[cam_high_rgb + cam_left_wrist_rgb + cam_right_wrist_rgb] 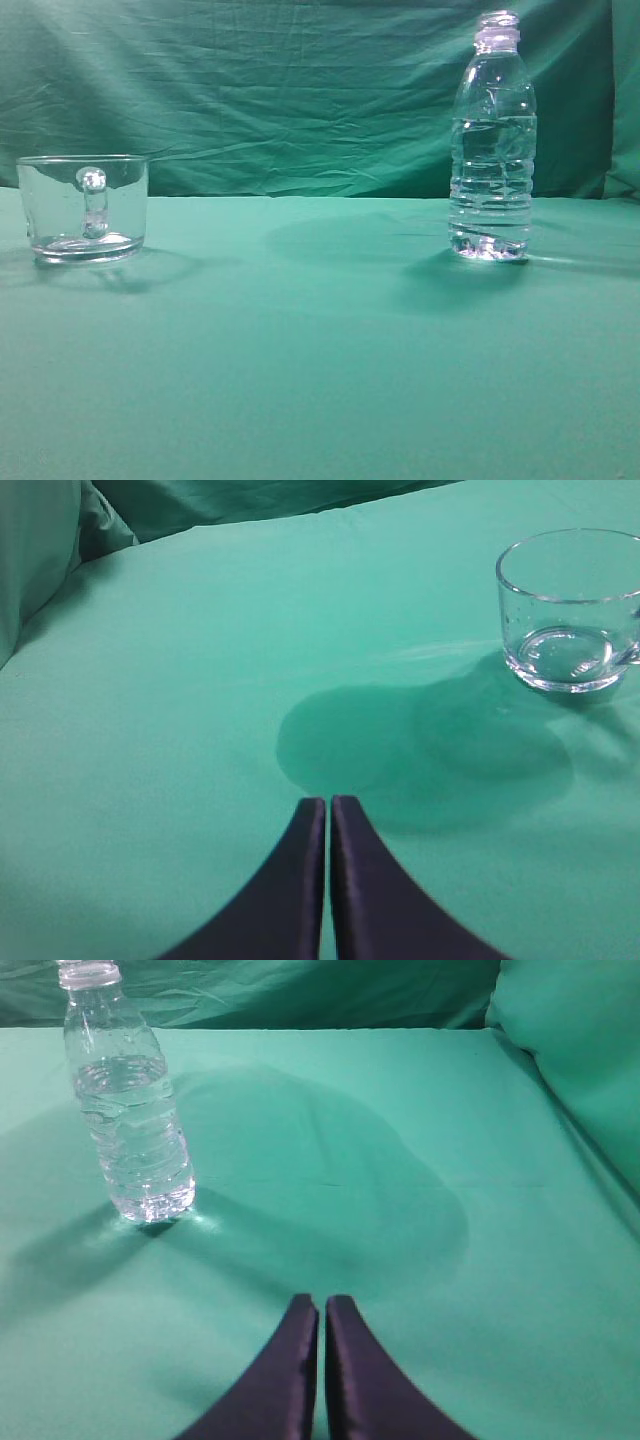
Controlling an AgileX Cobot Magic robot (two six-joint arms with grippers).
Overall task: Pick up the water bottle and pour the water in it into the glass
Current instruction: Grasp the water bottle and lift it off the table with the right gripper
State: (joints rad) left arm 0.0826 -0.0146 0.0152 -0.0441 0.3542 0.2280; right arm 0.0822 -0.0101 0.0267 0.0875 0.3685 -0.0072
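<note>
The water bottle (492, 140) stands upright on the right of the green table, uncapped, with water (490, 180) filling most of its body. It also shows in the right wrist view (128, 1110) at the upper left. The glass (84, 207) stands at the left, empty, its handle facing the exterior camera. It also shows in the left wrist view (571, 608) at the upper right. My left gripper (328, 802) is shut and empty, well short of the glass. My right gripper (322, 1302) is shut and empty, well short of the bottle. Neither gripper shows in the exterior view.
A green cloth covers the table (320, 350) and hangs as a backdrop (260, 90). Cloth folds rise at the left edge of the left wrist view (40, 550) and the right edge of the right wrist view (580, 1050).
</note>
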